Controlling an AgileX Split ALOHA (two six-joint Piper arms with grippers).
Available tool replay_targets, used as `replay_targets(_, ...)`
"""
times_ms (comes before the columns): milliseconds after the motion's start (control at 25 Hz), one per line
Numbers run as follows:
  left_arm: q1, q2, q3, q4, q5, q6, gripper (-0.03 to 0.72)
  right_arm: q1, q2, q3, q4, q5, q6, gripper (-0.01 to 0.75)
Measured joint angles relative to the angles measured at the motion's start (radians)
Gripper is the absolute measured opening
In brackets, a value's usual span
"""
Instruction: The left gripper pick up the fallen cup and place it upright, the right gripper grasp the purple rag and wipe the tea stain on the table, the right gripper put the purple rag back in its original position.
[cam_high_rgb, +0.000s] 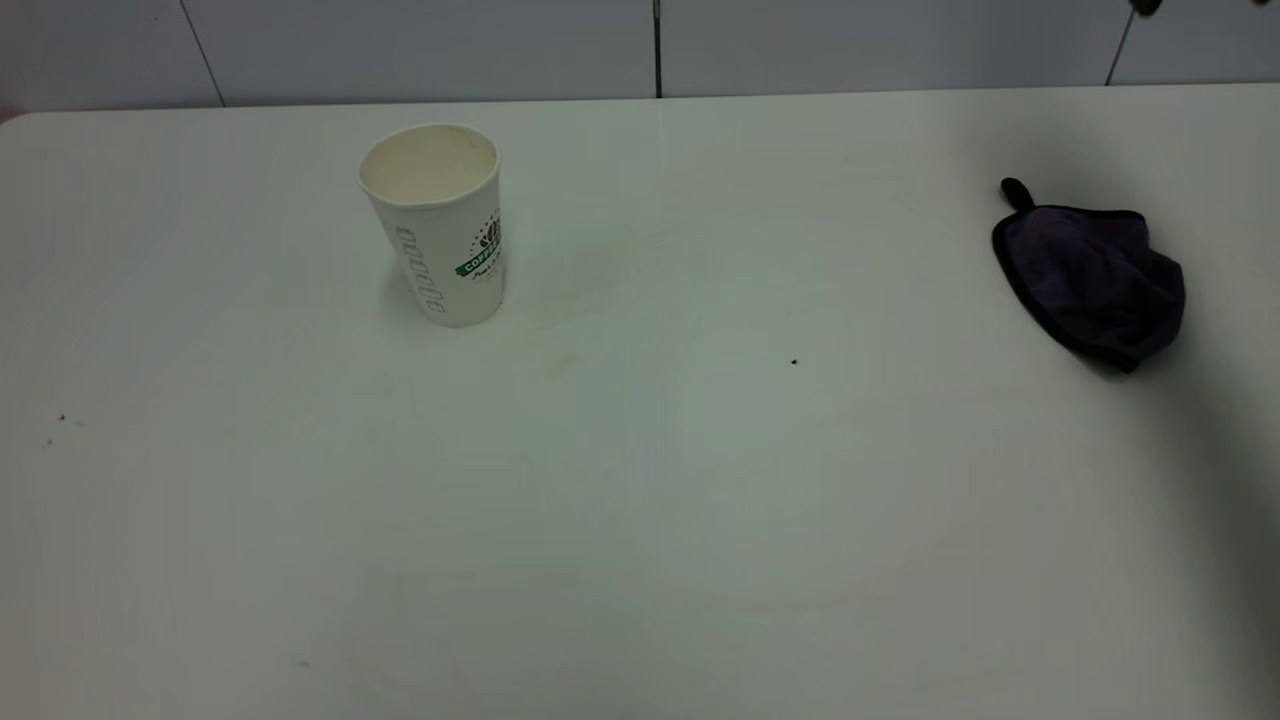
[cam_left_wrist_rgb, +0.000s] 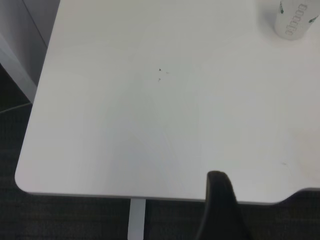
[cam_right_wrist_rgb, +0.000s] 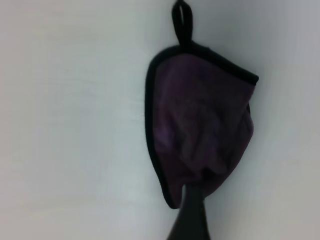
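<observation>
The white paper cup (cam_high_rgb: 440, 225) stands upright on the white table (cam_high_rgb: 700, 480) at the back left, with its logo facing the camera. It also shows in the left wrist view (cam_left_wrist_rgb: 295, 20). The purple rag (cam_high_rgb: 1095, 280), with black trim and a loop, lies crumpled at the right; it also shows in the right wrist view (cam_right_wrist_rgb: 200, 130). A faint yellowish stain (cam_high_rgb: 560, 362) lies right of the cup. My left gripper (cam_left_wrist_rgb: 220, 210) hovers over the table's corner, far from the cup. My right gripper (cam_right_wrist_rgb: 190, 220) hangs above the rag's edge, apart from it. Only the tips of my right gripper show in the exterior view.
A tiny dark speck (cam_high_rgb: 794, 362) lies mid-table and a few more (cam_high_rgb: 60, 420) lie at the left. The rounded table corner (cam_left_wrist_rgb: 25, 175) and dark floor show in the left wrist view. A panelled wall (cam_high_rgb: 650, 45) stands behind the table.
</observation>
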Motion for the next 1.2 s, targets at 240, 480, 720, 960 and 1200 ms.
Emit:
replay_targets(240,0.0,0.0,0.0,0.0,0.0,0.0,0.524,0.052,-0.328,0.25,0.017,0.009,-0.018,0.728)
replay_targets(480,0.0,0.0,0.0,0.0,0.0,0.0,0.524,0.063,-0.684,0.562,0.032,0.015,-0.018,0.728)
replay_targets(720,0.0,0.0,0.0,0.0,0.0,0.0,0.524,0.063,-1.022,0.874,0.035,0.022,-0.013,0.719)
replay_targets(960,0.0,0.0,0.0,0.0,0.0,0.0,0.524,0.063,-1.302,1.143,0.036,0.025,0.011,0.706)
replay_targets(1200,0.0,0.0,0.0,0.0,0.0,0.0,0.524,0.063,-1.538,1.363,0.036,-0.001,0.014,0.689)
